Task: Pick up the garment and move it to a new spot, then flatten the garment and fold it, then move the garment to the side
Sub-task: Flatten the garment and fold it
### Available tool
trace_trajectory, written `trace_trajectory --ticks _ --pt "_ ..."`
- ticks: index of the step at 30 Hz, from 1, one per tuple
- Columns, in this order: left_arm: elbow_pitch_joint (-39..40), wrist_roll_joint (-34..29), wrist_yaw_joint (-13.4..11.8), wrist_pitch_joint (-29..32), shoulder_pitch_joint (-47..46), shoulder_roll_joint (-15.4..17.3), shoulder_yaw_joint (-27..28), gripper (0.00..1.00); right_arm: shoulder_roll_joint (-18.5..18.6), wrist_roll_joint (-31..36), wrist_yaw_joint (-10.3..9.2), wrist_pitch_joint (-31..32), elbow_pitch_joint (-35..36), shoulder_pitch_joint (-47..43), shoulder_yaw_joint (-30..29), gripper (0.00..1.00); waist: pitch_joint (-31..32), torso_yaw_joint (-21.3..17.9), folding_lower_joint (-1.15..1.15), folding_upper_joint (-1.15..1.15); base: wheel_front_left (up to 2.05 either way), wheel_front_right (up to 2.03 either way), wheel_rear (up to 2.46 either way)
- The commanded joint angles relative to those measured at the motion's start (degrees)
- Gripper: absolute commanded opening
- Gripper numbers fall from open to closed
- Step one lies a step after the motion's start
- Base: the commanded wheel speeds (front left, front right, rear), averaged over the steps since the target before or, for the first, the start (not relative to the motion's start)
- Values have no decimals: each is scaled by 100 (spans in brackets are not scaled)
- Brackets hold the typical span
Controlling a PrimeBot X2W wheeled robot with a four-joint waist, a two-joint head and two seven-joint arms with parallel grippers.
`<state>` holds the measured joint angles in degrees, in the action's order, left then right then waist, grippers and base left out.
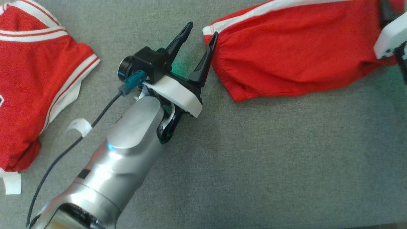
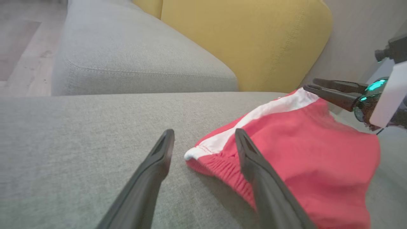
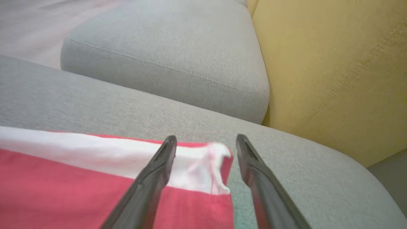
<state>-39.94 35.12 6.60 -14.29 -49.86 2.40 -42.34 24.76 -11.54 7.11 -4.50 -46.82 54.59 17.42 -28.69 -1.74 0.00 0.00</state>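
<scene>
The garment (image 1: 292, 54) is red with a white stripe and an elastic hem. It lies spread across the grey cushion (image 1: 254, 165) at the upper right. My left gripper (image 1: 203, 30) stands open at its left end, the right finger touching the hem. In the left wrist view the garment's (image 2: 302, 159) striped corner lies between and below my left gripper's (image 2: 204, 133) spread fingers, ungripped. My right gripper (image 3: 206, 138) is open over the garment's (image 3: 79, 190) other striped corner. Its white housing (image 1: 389, 39) shows at the right edge of the head view.
A second red and white garment (image 1: 31, 79) lies at the far left of the cushion. A yellow back cushion (image 2: 241, 41) and another grey seat cushion (image 2: 127, 57) stand beyond. A dark cable (image 1: 63, 152) trails from my left wrist.
</scene>
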Motion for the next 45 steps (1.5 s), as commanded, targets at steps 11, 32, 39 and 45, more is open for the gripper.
trace_trajectory --ticks 11,32,39,45 --pt "2220 -1382 -988 -70 1577 131 1308 100 122 -777 37 -322 -168 -284 385 100 679 86 0 0 0 0 0" --pt "4644 -2285 -1233 -71 3536 49 1864 100 481 -2066 37 919 -1772 -777 -152 0 584 1129 0 0 0 0 0" --pt "4645 -2326 -1183 -71 3540 48 1889 100 582 -2371 37 865 -1424 -777 6 0 645 769 0 0 0 0 0" --pt "4621 -2379 -1148 -71 3564 48 1939 100 886 -2367 37 687 -1342 -826 109 0 741 418 0 0 0 0 0"
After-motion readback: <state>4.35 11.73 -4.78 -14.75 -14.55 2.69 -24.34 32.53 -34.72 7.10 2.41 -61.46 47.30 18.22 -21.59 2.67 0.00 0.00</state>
